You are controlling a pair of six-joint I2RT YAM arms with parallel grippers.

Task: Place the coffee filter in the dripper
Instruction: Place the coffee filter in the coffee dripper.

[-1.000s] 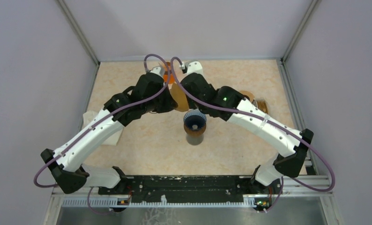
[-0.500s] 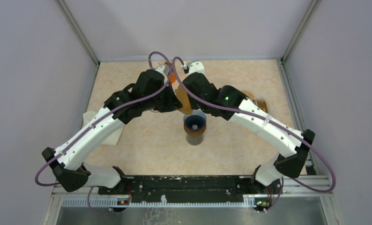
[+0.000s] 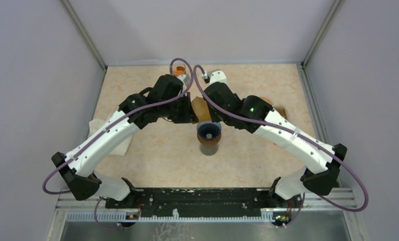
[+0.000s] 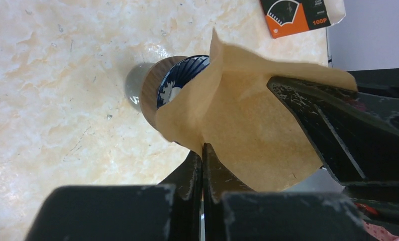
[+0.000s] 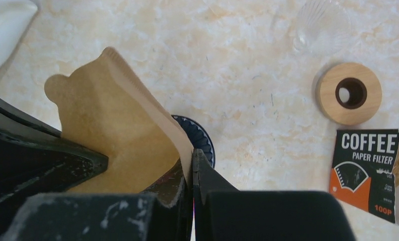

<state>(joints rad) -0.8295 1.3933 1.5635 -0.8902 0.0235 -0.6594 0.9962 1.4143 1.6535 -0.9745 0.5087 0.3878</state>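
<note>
Left pincer [image 4: 202,150] is clenched on the lower edge of the brown paper filter [image 4: 247,125]. Right pincer [image 5: 192,155] is clenched on the filter's opposite edge, so we have it pinched from both sides.

The filter hangs in the air between the two pincers, just behind and above the dripper [image 3: 208,131], and is not seated in it. In the left wrist view its edge overlaps the dripper's rim; we cannot tell whether they touch.

The dripper is a dark blue ribbed cone on a brown collar, standing upright mid-bench.

Writing:
- The right wrist view shows the box [image 5: 366,170] reading "COFFEE PAPER FILTER" in white on black, with "100P" in orange below.
- The left wrist view catches only a corner of that box, where "100P" is legible and the smaller print is too small to read.

View differences:
- Only the right wrist view shows a wooden ring [image 5: 349,93] with a centre hole beside the box, and a clear ribbed glass piece [image 5: 323,25] beyond it.
- In the top view the arms cover both pincers, with a sliver of filter showing between them.
- The top view also shows a white cloth [image 3: 119,145] under the left arm on the marbled bench [image 3: 152,155].
</note>
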